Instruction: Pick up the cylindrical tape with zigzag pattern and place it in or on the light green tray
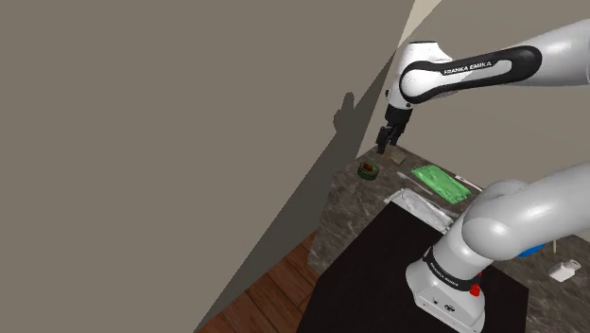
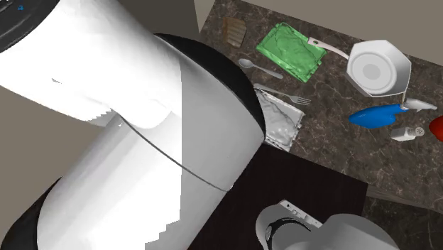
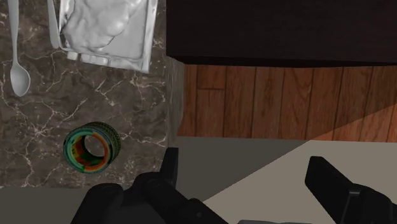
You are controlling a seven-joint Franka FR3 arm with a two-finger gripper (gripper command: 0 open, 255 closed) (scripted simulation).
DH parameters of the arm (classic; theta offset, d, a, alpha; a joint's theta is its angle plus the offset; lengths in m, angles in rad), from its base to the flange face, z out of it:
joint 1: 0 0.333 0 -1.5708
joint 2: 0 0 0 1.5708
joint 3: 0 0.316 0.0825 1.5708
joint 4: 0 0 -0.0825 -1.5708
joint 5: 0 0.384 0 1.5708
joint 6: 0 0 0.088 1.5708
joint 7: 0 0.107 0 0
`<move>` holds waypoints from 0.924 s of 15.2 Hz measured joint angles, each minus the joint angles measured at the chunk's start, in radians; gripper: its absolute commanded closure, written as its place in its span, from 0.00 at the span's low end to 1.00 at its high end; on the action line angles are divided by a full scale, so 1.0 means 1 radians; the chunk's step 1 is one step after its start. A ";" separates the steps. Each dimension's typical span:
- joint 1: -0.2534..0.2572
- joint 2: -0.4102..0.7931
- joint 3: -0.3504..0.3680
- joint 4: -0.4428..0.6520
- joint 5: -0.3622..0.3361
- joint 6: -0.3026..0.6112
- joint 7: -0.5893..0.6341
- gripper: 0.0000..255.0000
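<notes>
The tape roll (image 1: 368, 170) lies flat on the dark marble counter (image 1: 350, 203), near its far corner. In the wrist view the tape roll (image 3: 91, 147) has a dark green patterned rim and a green and orange inner face. My black gripper (image 1: 386, 142) hangs above and slightly behind the roll, open and holding nothing. The wrist view has the gripper (image 3: 248, 175) over the counter's edge, with the roll off to the side, outside one finger (image 3: 172, 167). The light green tray (image 1: 442, 182) rests further along the counter; it also shows in the second exterior view as the green tray (image 2: 290, 51).
A crumpled silver sheet (image 3: 108, 28) and a spoon (image 3: 19, 70) lie near the tape. A fork (image 2: 284, 96) lies between the silver sheet and the green tray; a white container (image 2: 376, 67) and a blue object (image 2: 376, 115) sit beyond the green tray. Wooden floor (image 3: 280, 95) lies past the counter edge. A wall stands close behind.
</notes>
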 measured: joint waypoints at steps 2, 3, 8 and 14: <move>-0.007 0.069 -0.038 0.007 -0.005 0.071 -0.037 0.00; -0.007 0.098 -0.051 0.012 -0.002 0.098 -0.050 0.00; -0.011 0.282 -0.130 0.032 0.034 0.275 -0.146 0.00; -0.015 0.560 -0.178 0.144 0.199 0.438 -0.316 0.00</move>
